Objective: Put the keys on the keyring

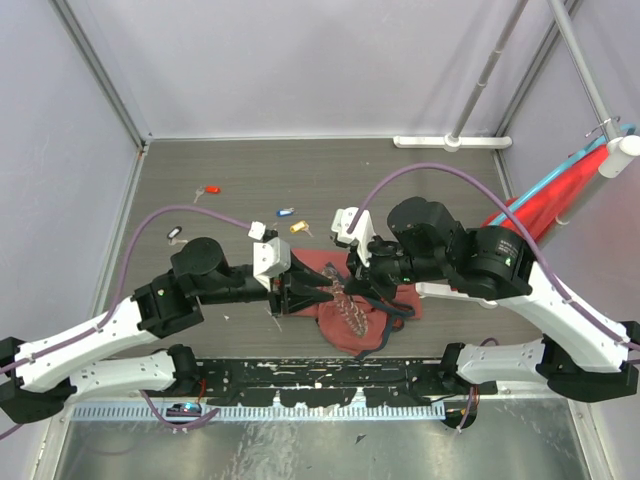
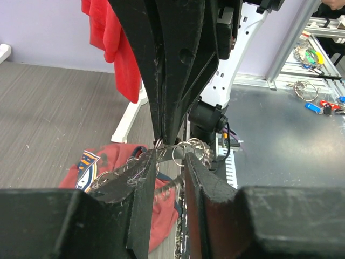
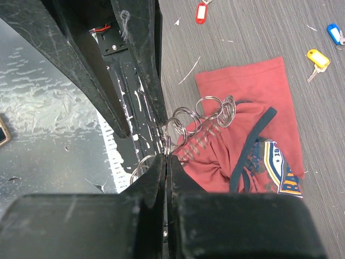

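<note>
Over the bag [image 1: 378, 322] on the desk [image 1: 430, 190], the right tool [image 3: 166, 161] was pinched shut on the thin, probably springy keyring [image 3: 200, 114], best held by bare wire, the left tool [image 2: 171, 162] half-open astride it, light keys [image 1: 284, 212] lying far left.

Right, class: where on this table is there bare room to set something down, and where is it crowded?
Free: the far strip of table between the back wall and the red key and yellow key; also the far right, behind the right arm. Crowded: the near middle, where left gripper and right gripper meet at the keyring over the red bag.
</note>
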### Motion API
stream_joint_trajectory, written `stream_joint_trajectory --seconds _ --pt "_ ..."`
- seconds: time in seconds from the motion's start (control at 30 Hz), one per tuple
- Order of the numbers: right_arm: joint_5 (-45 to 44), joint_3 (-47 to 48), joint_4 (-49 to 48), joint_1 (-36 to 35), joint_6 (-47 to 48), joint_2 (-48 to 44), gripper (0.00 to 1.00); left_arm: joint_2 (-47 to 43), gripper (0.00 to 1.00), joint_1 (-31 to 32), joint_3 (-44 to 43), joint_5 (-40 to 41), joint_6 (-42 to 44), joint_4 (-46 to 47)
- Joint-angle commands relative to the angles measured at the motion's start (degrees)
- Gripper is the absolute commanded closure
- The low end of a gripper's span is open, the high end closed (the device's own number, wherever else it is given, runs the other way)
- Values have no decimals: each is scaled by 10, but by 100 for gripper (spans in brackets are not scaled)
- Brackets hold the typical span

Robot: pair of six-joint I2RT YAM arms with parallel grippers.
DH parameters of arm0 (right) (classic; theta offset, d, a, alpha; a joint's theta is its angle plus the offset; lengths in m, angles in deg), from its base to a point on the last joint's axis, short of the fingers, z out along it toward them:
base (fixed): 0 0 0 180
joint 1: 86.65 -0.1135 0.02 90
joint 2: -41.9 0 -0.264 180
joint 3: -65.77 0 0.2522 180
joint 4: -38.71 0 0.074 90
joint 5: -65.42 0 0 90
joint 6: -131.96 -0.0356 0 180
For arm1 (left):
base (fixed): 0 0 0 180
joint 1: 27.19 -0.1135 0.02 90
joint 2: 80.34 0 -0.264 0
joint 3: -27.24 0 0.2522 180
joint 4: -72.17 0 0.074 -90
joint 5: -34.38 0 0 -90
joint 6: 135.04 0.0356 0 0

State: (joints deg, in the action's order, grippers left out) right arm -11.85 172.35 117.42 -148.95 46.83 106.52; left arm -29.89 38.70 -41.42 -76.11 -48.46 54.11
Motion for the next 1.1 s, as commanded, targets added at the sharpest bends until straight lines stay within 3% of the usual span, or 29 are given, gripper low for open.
stream_joint_trajectory --seconds 0.0,0.83,1.07 --pt "20 27 -24 -3 16 -16 99 3 65 0 -19 -1 9 -10" --pt "63 1 -60 -3 20 -23 100 31 69 0 -34 -30 1 7" --pt "60 -2 -65 -3 21 -23 99 35 79 0 -37 -32 1 8"
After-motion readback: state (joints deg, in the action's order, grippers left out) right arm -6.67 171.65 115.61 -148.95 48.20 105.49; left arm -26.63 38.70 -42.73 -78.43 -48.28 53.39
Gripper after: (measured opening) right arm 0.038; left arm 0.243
